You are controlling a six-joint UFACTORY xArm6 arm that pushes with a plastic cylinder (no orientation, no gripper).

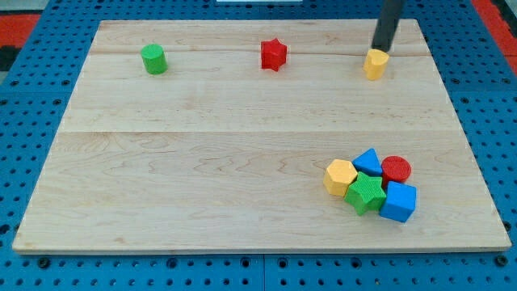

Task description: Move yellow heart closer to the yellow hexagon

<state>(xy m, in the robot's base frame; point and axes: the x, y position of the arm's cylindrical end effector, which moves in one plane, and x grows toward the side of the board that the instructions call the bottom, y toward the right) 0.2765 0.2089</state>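
Observation:
The yellow heart point(375, 64) lies near the view's top right of the wooden board point(202, 162). My tip point(380, 49) is at the heart's top edge, touching or almost touching it. The yellow hexagon point(340, 177) lies at the lower right, at the left end of a tight cluster, far below the heart.
The cluster beside the hexagon holds a green star point(366, 193), a blue triangle point(369, 162), a red cylinder point(396, 169) and a blue cube point(399, 201). A red star point(274, 55) lies at top centre. A green cylinder point(153, 59) lies at top left.

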